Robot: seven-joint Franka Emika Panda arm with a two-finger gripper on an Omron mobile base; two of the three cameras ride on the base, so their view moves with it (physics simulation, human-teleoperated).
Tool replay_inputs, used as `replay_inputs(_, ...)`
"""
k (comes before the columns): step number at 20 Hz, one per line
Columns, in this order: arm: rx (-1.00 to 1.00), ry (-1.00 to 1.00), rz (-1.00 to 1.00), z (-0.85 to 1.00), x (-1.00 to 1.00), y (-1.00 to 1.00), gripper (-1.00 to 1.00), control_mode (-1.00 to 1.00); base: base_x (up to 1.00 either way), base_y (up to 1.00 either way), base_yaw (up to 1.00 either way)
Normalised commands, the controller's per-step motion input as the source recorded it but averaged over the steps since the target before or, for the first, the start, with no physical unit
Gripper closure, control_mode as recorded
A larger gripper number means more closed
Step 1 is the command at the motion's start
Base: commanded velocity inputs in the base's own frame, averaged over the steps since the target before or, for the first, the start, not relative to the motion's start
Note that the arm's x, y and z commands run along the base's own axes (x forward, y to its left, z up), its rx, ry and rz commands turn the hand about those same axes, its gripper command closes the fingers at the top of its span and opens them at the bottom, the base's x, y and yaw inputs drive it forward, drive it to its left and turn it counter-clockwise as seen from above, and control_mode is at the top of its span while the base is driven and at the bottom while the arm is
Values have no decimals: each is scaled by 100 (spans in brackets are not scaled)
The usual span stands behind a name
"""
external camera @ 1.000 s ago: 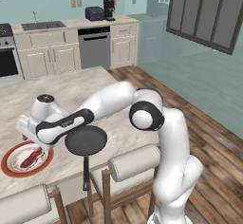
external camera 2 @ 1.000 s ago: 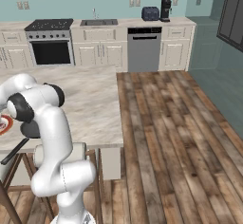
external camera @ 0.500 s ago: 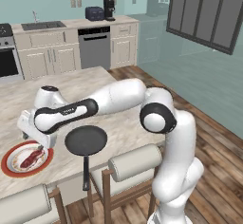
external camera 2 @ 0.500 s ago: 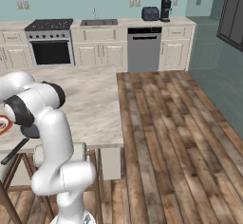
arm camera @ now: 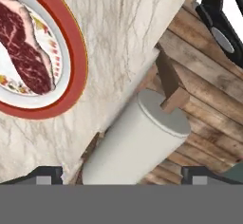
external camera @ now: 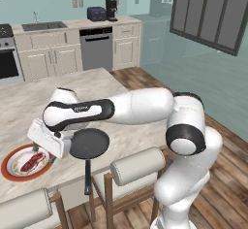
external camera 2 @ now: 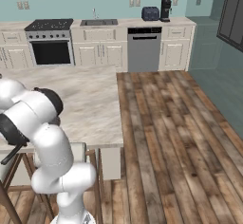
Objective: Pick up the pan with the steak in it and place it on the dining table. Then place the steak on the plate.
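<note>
On marble dining table (external camera: 29, 102): steak (external camera: 32, 162) on plate (external camera: 8, 169) | gripper (external camera: 48, 148) spread

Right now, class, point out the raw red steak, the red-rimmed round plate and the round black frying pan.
raw red steak (arm camera: 26, 45), hand view, marbled middle.
red-rimmed round plate (arm camera: 76, 59), hand view, red rim.
round black frying pan (external camera: 89, 143), left base view, pan's inside.

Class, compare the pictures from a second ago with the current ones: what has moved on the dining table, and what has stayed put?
The hand has lifted off the plate and drawn back a little towards the pan, the arm straightening above the table; its fingers stand open and empty. The steak lies on the plate as before, and the pan and the dining table have not shifted.
</note>
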Motion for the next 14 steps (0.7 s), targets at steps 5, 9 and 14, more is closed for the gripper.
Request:
replay_inputs(5,-3,11,0,11,-86,-49,-100,-100,0,0,0)
replay_inputs(9,-10,6,0,13,-94,-48,-100,-100,0,0,0)
replay_inputs(14,-12,6,0,8,-98,-44,-100,-100,0,0,0)
